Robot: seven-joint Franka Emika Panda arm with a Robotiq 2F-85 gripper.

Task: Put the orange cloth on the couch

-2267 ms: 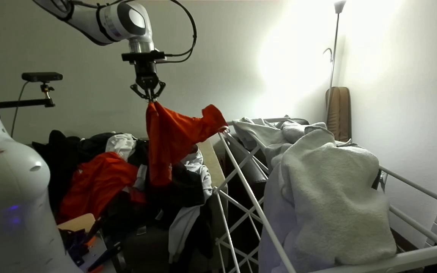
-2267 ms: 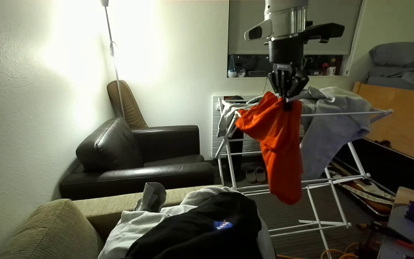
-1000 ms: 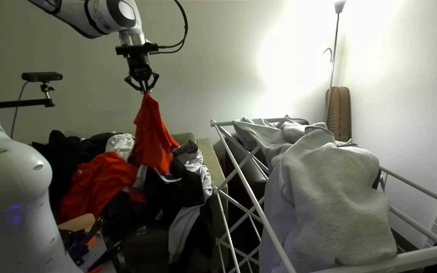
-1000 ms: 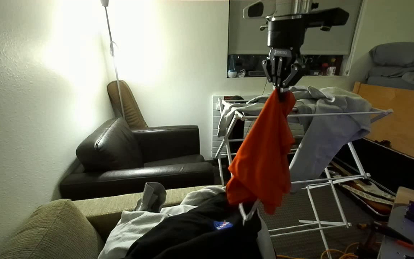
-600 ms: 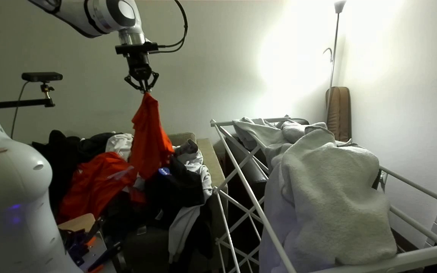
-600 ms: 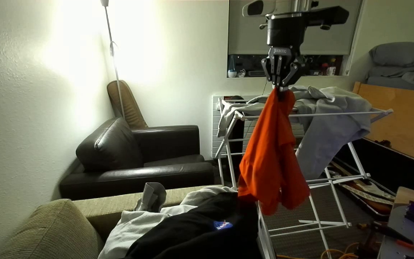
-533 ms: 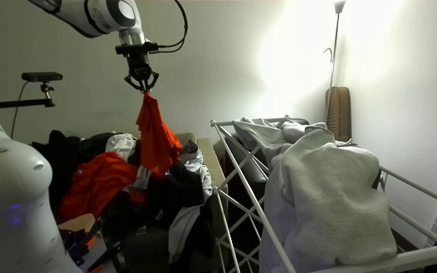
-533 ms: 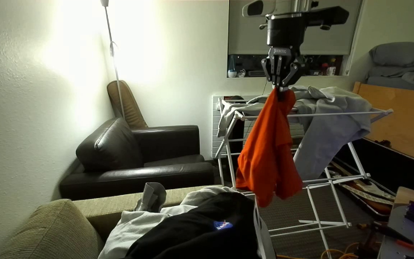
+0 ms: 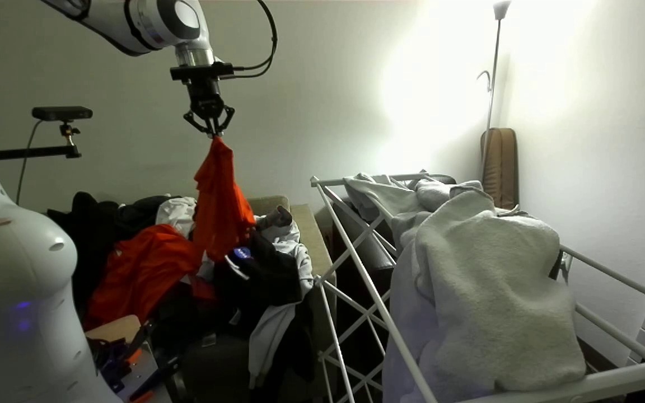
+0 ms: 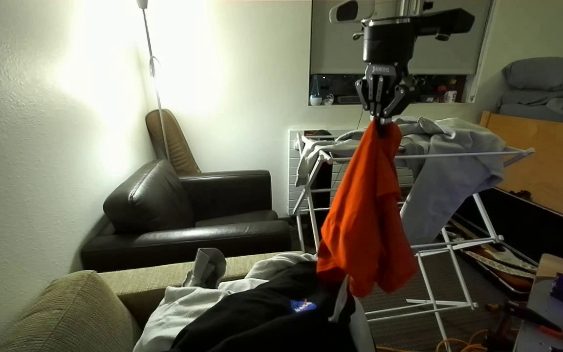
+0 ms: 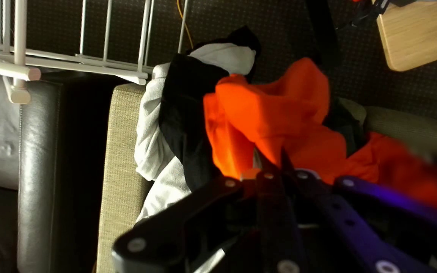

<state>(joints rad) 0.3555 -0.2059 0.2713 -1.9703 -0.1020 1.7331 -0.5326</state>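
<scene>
My gripper (image 9: 216,135) is shut on the top of the orange cloth (image 9: 221,207). The cloth hangs freely below the fingers, with a pale strip under its lower edge. In an exterior view the gripper (image 10: 381,121) and cloth (image 10: 367,225) are right of the beige couch (image 10: 61,313). In the wrist view the cloth (image 11: 279,106) spreads beyond the gripper (image 11: 271,157), with the couch arm (image 11: 121,159) to the left. The cloth's lower end overlaps the clothes on the couch in view; whether it touches them I cannot tell.
A white drying rack (image 9: 356,263) with grey towels (image 9: 496,291) stands beside the couch. The couch bears black clothes (image 10: 271,313), white clothes and another orange garment (image 9: 143,268). A dark leather armchair (image 10: 232,239) stands behind. A wooden tabletop (image 11: 419,34) shows in the wrist view.
Since 2.3 s ago my gripper has risen and moved away from the rack, and the cloth has come off the rack's corner. Over the last half second the arm is still and the cloth swings.
</scene>
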